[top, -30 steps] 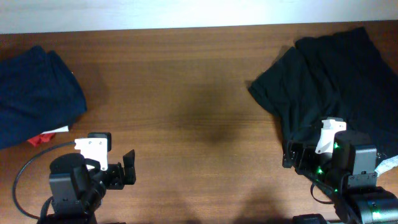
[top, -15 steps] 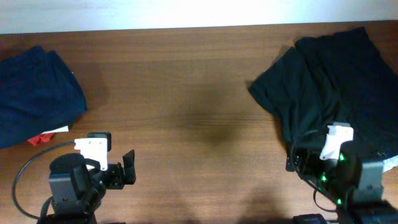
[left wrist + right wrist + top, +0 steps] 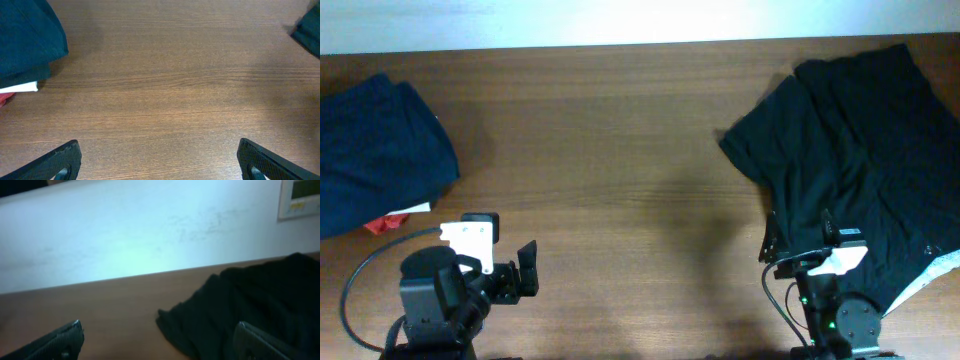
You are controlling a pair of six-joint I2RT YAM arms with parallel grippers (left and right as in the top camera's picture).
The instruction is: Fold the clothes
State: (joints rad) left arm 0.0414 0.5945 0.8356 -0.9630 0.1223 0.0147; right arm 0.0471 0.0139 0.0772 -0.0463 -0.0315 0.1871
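Along near edge of table, hovering with fingers spread wide: left gripper near navy garment, right gripper at edge of crumpled black garment.

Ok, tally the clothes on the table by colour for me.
Navy blue garment: 1
Black garment: 1
Total: 2
Not counted: a red scrap peeking out beside the navy one, too hidden to call clothing.

Left gripper, right gripper blk; white brackets, blk cable, green LEDs.
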